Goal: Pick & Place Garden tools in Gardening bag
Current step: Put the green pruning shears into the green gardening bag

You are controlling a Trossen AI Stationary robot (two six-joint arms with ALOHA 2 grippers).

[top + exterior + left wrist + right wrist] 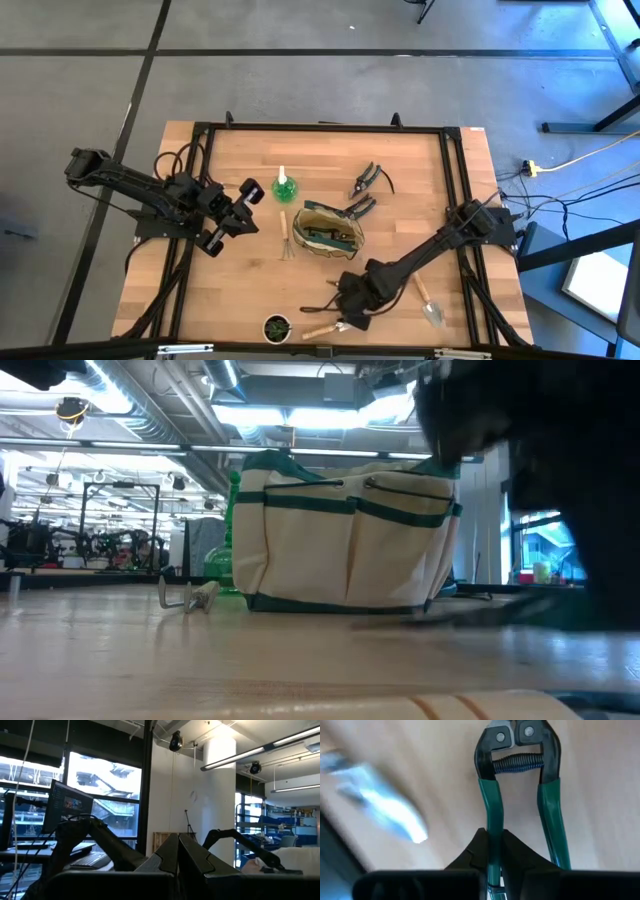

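Right jaws clamped on one green-handled pruner; left jaws closed, empty; one bag.

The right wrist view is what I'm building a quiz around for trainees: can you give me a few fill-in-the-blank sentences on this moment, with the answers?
1. The right gripper is shut on one ____ handle of the pruners.
2. In the high view, the spray bottle stands beside the gardening bag and its body is ____.
3. The left gripper is ____ and holds nothing.
4. The small pot holds a ____.

Missing words: green; green; shut; plant
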